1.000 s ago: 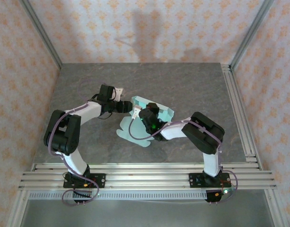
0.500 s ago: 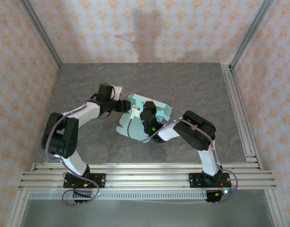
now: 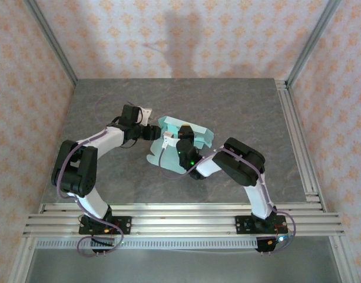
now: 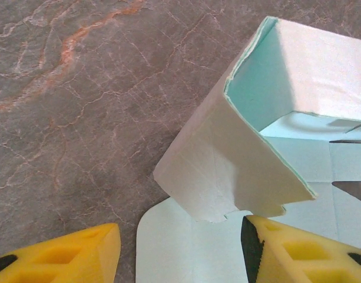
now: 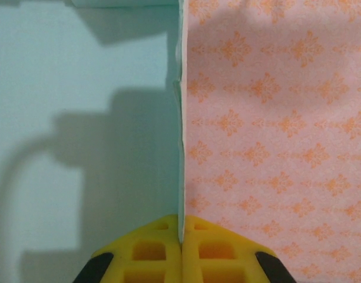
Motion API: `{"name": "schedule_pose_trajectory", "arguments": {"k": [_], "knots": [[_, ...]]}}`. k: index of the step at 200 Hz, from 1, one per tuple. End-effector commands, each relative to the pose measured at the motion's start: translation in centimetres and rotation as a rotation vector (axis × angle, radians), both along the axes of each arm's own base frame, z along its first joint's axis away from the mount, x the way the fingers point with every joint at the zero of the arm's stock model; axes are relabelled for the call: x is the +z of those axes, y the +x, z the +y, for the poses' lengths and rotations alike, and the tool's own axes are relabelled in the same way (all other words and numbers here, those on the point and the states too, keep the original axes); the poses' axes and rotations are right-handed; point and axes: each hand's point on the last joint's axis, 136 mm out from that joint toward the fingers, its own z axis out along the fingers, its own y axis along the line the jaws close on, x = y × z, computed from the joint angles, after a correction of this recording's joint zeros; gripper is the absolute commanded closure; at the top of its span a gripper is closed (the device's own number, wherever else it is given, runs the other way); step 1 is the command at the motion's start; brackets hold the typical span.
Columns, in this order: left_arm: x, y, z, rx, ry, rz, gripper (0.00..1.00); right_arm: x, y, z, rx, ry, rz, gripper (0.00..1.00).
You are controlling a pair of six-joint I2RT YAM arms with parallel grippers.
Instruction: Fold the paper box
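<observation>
- The paper box (image 3: pixel 181 134) is sitting partly folded near the middle of the desk (image 3: pixel 245 106), between the two arms; some mint panels are standing up, and a flat flap with rounded corners is lying on the surface on the near side.
- The right hand (image 5: pixel 181 247) is clenching a thin upright card edge of the paper box. In the right wrist view, its yellow fingers (image 5: pixel 145 253) are pressing together with the card running straight up from between them.
- In that view the mint panel is filling the left side, and the patterned wall (image 5: pixel 274 118) is showing to the right of the edge.
- The left hand (image 4: pixel 180 256) is hanging released just beside the box's left side, grasping nothing, with its fingers partly open.
- In the left wrist view a raised, folded corner of the box is leaning over the grey marbled surface, and the flat rounded flap is lying between the spread fingers.
- In the overhead view the left hand is at the box's left end and the right hand at its middle, close to each other.
</observation>
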Motion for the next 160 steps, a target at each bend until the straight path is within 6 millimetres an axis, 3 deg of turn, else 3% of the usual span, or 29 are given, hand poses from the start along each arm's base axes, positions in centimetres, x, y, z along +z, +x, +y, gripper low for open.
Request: {"name": "schedule_pose_trajectory", "arguments": {"k": [1,79,160], "knots": [[0.2,0.7,0.0,-0.009,-0.006,0.007,0.42,-0.4,-0.1,-0.7,-0.02,-0.003,-0.003,1.0],[0.0,1.9,-0.9,-0.05,-0.019,0.009,0.42,-0.8,-1.1,-1.2,-0.005,0.028,0.13,1.0],[0.2,1.0,-3.1,-0.156,-0.083,0.021,0.42,-1.3,-1.0,-0.9,-0.002,0.032,0.164,1.0]]}}
